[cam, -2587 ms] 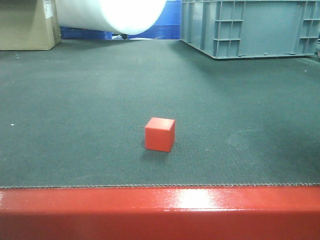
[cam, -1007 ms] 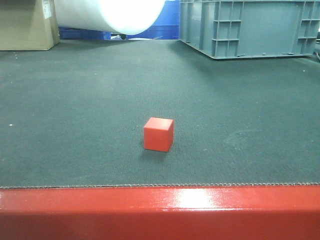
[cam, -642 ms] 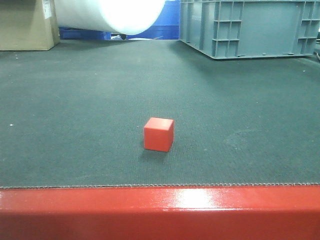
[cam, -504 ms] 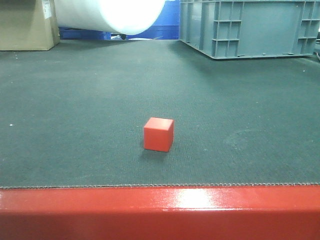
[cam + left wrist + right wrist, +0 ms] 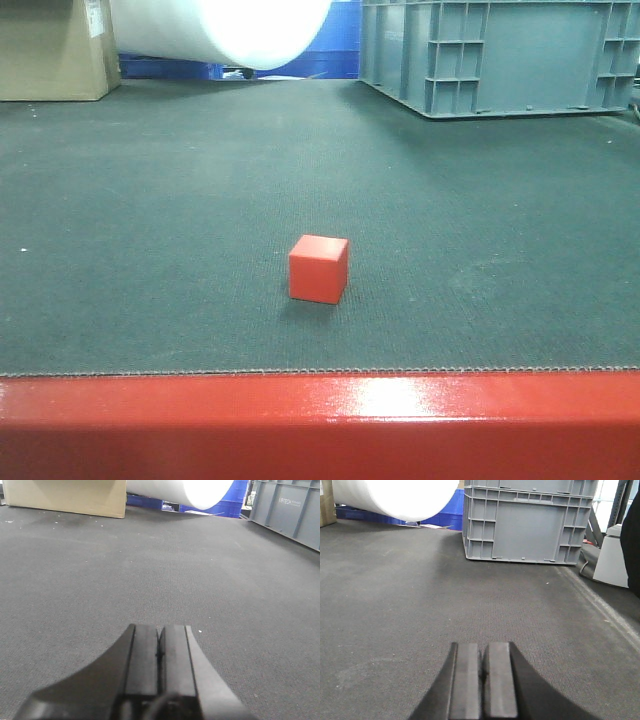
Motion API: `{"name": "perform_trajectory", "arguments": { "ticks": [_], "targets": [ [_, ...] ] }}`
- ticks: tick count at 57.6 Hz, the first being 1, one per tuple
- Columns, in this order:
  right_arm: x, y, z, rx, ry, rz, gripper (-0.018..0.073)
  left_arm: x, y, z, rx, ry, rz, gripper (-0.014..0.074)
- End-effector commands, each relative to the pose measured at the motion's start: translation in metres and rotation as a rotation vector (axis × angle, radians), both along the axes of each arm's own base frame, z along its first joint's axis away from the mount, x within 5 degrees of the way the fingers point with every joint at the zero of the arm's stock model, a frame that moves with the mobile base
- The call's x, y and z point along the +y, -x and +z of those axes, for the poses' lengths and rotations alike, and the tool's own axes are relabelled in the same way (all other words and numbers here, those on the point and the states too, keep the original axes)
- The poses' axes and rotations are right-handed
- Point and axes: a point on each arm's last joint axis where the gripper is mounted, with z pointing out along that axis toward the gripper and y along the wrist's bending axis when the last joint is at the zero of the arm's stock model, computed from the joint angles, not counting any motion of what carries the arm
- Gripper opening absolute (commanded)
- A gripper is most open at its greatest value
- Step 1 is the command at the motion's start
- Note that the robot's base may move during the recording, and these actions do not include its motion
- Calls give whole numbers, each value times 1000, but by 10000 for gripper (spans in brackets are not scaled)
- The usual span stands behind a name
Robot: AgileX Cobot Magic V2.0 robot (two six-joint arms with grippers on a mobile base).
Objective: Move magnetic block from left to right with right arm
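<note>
A: Where is the magnetic block (image 5: 318, 269) right now?

B: It sits flat on the dark tabletop (image 5: 180, 200), near the red front edge (image 5: 320, 420), with nothing touching it. Neither wrist camera shows it, so it lies outside what either tool faces. How far it is from the right tool I cannot tell.

A: And the tools?

B: The right tool (image 5: 482, 652) has its two pads pressed together with no gap and nothing between them. It is held level, well clear of the mat, and well ahead of it stands the grey crate (image 5: 527, 522). The left tool (image 5: 159, 635) is the same, pads together and empty, pointing toward the cardboard box (image 5: 70, 497) and the white roll (image 5: 192, 490) far in front.

A: So what could go wrong from here?

B: As I judge it, the grasp has not begun. The right tool must spread its pads before it comes down; if it descends pinched like this, it will knock the cube away rather than straddle it. The cube has smooth faces and crisp edges, so an off-centre pinch on a corner could twist it or squirt it out.

A: Anything about the edge?

B: Yes. The block is close to the front lip, so a push toward it could send the cube off the mat. Being magnetic, it may also cling to any steel part that comes near.
</note>
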Motion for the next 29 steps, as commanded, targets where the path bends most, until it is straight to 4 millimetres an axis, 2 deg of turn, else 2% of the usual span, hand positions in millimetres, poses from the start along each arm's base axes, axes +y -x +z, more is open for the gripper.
{"name": "perform_trajectory", "arguments": {
  "ticks": [1, 29],
  "targets": [
    [-1, 3, 9, -111, 1, -9, 55, 0, 1, 5, -84, 7, 4, -117],
    [-1, 3, 9, -110, 1, -9, 55, 0, 1, 5, -84, 7, 4, -117]
  ]
}}
